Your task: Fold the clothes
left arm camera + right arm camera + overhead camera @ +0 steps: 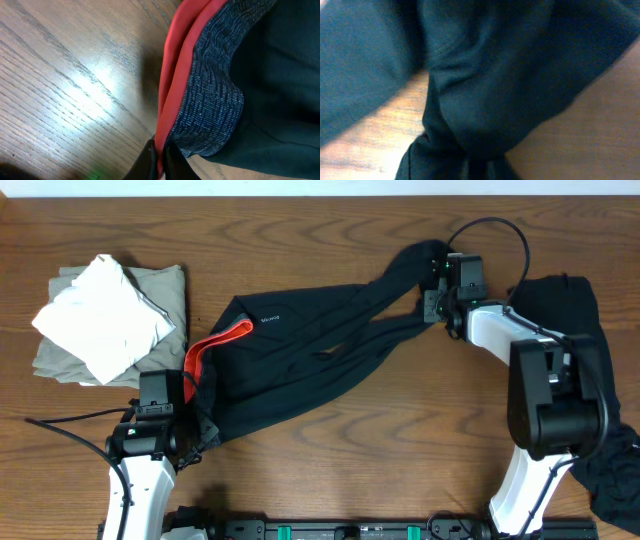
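The black pants (pixel 300 360) lie spread across the table's middle, coral-red waistband lining (pixel 212 345) at the left, small white logo (pixel 270 321) near it, legs running up to the right. My left gripper (pixel 195 425) is shut on the waistband; the left wrist view shows its fingers (pixel 161 159) pinching the red lining (pixel 175 75). My right gripper (pixel 432 292) is shut on the leg ends, with black cloth (pixel 490 80) filling the right wrist view. A plain black piece (pixel 590 380) lies at the right under the right arm.
A stack of folded clothes, white (pixel 100 315) on khaki (pixel 165 290), sits at the far left. Cables (pixel 60 425) trail by the left arm and loop above the right arm (pixel 495 230). The table's front edge runs just below both arm bases.
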Controlling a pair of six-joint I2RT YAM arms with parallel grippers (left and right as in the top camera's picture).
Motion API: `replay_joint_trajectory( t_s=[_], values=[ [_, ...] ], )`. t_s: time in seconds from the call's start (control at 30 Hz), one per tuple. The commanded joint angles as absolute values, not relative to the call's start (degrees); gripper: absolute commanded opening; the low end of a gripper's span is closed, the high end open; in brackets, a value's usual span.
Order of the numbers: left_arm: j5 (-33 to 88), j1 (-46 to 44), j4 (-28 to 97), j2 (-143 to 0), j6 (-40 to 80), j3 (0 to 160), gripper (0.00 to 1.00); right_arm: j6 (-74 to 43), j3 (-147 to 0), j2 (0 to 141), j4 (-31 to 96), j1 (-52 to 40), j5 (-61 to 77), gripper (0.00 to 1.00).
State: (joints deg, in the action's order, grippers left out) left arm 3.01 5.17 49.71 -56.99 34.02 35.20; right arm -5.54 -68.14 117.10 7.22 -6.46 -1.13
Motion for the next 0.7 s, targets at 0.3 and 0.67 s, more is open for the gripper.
replay_joint_trajectory(
  t_s=[0.3,0.67],
  values=[
    [2.5,5.5,48.4,-56.9,33.2,36.1,0.08,-9.9,-66.3,87.1,47.5,-6.0,-6.6,0.15],
    [2.5,5.5,48.4,-56.9,33.0,36.1,0.08,-17.3,-66.3,75.7,52.5,-1.6,-11.4,0.24]
  ],
)
